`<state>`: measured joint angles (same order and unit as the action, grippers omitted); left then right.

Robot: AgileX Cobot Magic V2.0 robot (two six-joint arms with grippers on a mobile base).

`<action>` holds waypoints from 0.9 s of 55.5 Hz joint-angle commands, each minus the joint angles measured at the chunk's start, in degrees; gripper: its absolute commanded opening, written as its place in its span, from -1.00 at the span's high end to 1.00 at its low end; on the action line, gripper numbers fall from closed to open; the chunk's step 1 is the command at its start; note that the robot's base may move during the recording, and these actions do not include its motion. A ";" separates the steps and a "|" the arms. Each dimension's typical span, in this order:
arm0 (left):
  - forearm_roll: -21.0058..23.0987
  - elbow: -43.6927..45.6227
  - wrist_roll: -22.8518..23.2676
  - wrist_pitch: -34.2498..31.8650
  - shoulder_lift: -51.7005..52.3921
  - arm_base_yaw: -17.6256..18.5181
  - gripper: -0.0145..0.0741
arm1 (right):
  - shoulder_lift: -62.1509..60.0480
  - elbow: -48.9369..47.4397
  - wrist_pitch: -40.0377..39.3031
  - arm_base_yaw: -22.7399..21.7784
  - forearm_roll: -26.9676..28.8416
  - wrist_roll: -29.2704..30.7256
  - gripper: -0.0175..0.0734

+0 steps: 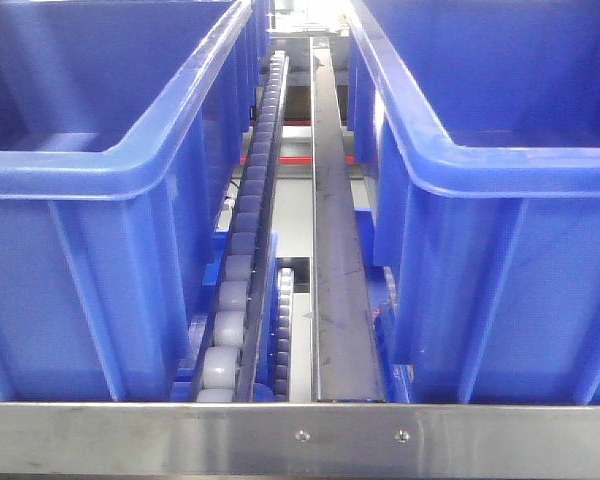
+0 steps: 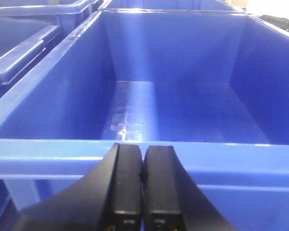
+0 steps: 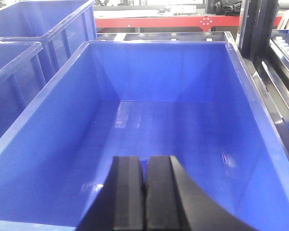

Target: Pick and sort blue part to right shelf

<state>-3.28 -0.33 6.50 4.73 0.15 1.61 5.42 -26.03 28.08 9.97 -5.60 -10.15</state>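
A small blue part shows in the right wrist view. My left gripper (image 2: 142, 153) is shut with nothing between its black fingers, held just in front of the near rim of a large blue bin (image 2: 135, 149) whose floor is bare. My right gripper (image 3: 145, 163) is also shut and holds nothing, hovering over the inside of another blue bin (image 3: 53, 144), with the small blue part inside. In the front view neither gripper appears; two blue bins (image 1: 110, 170) (image 1: 500, 170) stand left and right on the shelf racks.
Between the bins run a roller track (image 1: 242, 270) and a dark metal rail (image 1: 337, 270). A steel crossbar (image 1: 300, 435) spans the front. More blue bins (image 3: 19, 29) stand to the left, a red frame (image 3: 168, 21) behind, and rails (image 3: 274, 82) to the right.
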 commanded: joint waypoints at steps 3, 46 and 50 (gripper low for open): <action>0.52 -1.79 0.05 -5.84 1.45 -0.03 0.39 | 0.73 -1.33 -5.53 0.04 -1.52 0.55 0.53; 0.52 -1.79 0.05 -5.83 1.45 -0.03 0.39 | -7.04 25.91 -29.25 -8.23 4.57 7.03 0.53; 0.52 -1.79 0.05 -5.83 1.45 -0.03 0.39 | -7.04 27.32 -30.62 -8.23 4.57 7.03 0.53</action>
<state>-3.28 -0.33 6.50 4.36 0.15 1.61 -0.73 0.90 3.47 2.11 -1.08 -3.94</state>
